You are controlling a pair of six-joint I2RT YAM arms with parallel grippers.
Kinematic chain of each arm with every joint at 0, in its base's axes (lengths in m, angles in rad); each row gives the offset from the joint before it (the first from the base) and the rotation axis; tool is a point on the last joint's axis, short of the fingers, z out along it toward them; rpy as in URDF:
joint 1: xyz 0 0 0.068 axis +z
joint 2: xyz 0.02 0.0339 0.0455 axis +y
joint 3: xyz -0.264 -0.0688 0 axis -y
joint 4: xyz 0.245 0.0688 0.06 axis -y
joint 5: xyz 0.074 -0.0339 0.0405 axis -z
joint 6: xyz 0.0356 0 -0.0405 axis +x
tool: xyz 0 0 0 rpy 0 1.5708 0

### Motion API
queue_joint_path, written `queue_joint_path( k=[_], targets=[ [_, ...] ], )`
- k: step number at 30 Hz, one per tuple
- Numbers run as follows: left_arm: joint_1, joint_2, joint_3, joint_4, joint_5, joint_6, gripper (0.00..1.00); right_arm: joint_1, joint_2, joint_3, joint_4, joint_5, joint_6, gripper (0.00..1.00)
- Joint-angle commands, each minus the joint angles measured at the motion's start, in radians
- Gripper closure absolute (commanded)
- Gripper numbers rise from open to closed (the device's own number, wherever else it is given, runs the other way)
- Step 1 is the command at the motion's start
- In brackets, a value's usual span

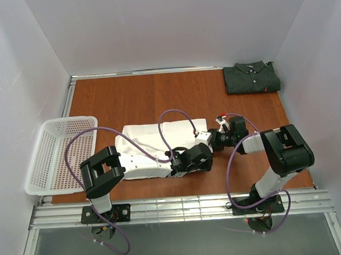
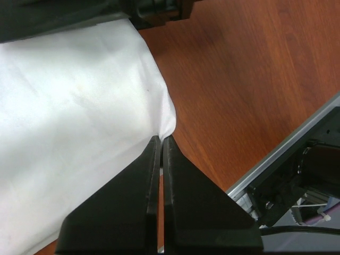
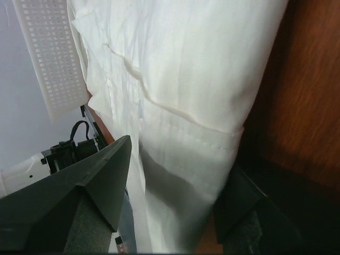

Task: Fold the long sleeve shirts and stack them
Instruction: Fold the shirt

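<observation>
The white long sleeve shirt (image 1: pixel 151 141) lies folded in the middle of the table. The dark striped long sleeve shirt (image 1: pixel 251 77) lies folded in the far right corner. My left gripper (image 1: pixel 177 163) is at the white shirt's near right corner. In the left wrist view its jaws (image 2: pixel 161 139) are shut, with the corner of the white shirt (image 2: pixel 79 106) drawn into their tips. My right gripper (image 1: pixel 202 136) is at that shirt's right edge. Its jaws (image 3: pixel 180 159) stand open astride the folded edge of the white shirt (image 3: pixel 180 79), with a gap still showing.
A white mesh basket (image 1: pixel 57 153) stands at the table's left edge, partly over the side. White walls close in the table on the left, back and right. A metal rail (image 1: pixel 180 207) runs along the near edge by the arm bases.
</observation>
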Motion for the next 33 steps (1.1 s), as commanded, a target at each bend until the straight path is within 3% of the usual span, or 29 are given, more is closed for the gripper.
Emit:
queue_joint_path(
  k=[1, 3, 4, 6, 9, 10, 13, 14, 17, 25, 33],
  targets=[
    [0.002, -0.045, -0.001, 0.043, 0.053, -0.02, 1.0, 0.005, 0.033, 0.023, 0.02, 0.019, -0.026, 0.48],
    [0.007, -0.046, -0.006, 0.048, 0.06, -0.017, 1.0, 0.005, 0.045, 0.023, 0.025, 0.012, -0.042, 0.57],
    [0.01, -0.051, -0.008, 0.049, 0.062, -0.019, 1.0, 0.005, 0.048, 0.023, 0.025, 0.01, -0.048, 0.71],
    [0.016, -0.069, -0.023, 0.048, 0.062, -0.02, 1.0, 0.004, 0.045, 0.025, 0.02, 0.007, -0.075, 0.83],
    [0.038, -0.133, -0.043, 0.029, 0.048, -0.039, 0.88, -0.005, 0.032, 0.033, 0.011, 0.008, -0.118, 0.99],
    [0.047, -0.155, -0.058, 0.009, 0.046, -0.042, 0.79, -0.019, 0.028, 0.043, -0.024, 0.005, -0.135, 0.99],
    [0.117, -0.262, -0.093, -0.027, 0.071, -0.046, 0.65, -0.042, 0.019, 0.121, -0.159, 0.025, -0.261, 0.99],
    [0.14, -0.288, -0.103, -0.059, 0.083, -0.045, 0.53, -0.045, 0.016, 0.147, -0.285, 0.037, -0.31, 0.99],
    [0.241, -0.389, -0.129, -0.154, 0.097, -0.025, 0.37, -0.05, 0.008, 0.27, -0.54, 0.126, -0.474, 0.99],
    [0.584, -0.557, -0.279, -0.323, 0.158, 0.0, 0.38, -0.053, 0.007, 0.517, -0.917, 0.343, -0.707, 0.99],
    [0.763, -0.565, -0.452, -0.264, 0.292, -0.052, 0.63, -0.05, -0.013, 0.637, -1.037, 0.475, -0.752, 0.99]
  ],
)
